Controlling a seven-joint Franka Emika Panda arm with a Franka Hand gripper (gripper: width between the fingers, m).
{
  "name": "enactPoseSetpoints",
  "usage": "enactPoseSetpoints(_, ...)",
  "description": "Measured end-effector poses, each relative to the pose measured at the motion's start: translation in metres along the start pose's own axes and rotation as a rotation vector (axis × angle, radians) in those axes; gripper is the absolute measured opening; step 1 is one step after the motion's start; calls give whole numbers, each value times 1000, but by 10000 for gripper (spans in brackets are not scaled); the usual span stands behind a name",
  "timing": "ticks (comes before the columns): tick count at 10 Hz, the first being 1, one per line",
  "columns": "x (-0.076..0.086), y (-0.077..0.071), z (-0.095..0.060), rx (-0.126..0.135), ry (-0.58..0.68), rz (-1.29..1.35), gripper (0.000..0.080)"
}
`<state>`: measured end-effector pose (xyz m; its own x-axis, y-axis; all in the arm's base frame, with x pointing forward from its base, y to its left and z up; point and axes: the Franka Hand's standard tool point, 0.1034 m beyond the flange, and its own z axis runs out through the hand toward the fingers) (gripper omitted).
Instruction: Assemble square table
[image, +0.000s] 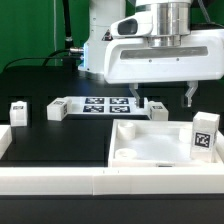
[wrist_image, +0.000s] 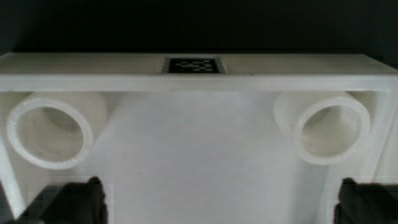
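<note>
Gripper (image: 168, 97): wide open, holding nothing, above the tabletop (image: 140, 152).
Tabletop: tray with a rim, at least three round holes (wrist_image: 50, 130) inside.
Leg (image: 204, 135): at its edge, inside or outside unclear.

On the black table (image: 60, 140), the white plastic square tray-like tabletop (image: 160, 148) with a raised rim lies at about 4 o'clock in the scene. The white two-finger gripper (image: 165, 95) hangs over its 12 o'clock edge, fingers spread wide with nothing between them. A small white tagged block leg (image: 205, 135) stands upright at the tabletop's 3 o'clock side. The flat white marker board (image: 100, 104) lies near the centre. A second leg (image: 157, 108) sits just off its 3 o'clock end and a third leg (image: 57, 110) just off its 9 o'clock end. A fourth leg (image: 18, 112) is farther out at 9 o'clock. A long low white border rail (image: 60, 182) runs along 6 o'clock.
</note>
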<state>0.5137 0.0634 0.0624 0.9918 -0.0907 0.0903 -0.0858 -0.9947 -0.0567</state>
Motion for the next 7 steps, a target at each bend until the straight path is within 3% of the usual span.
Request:
enactPoseSetpoints(2,-2,-2,-1,0,-148,7,649)
enactPoseSetpoints(6,-41,-2,19,-10,-336,-4,649)
enactPoseSetpoints(7,-42,-2,17,-12,-398,-1,649)
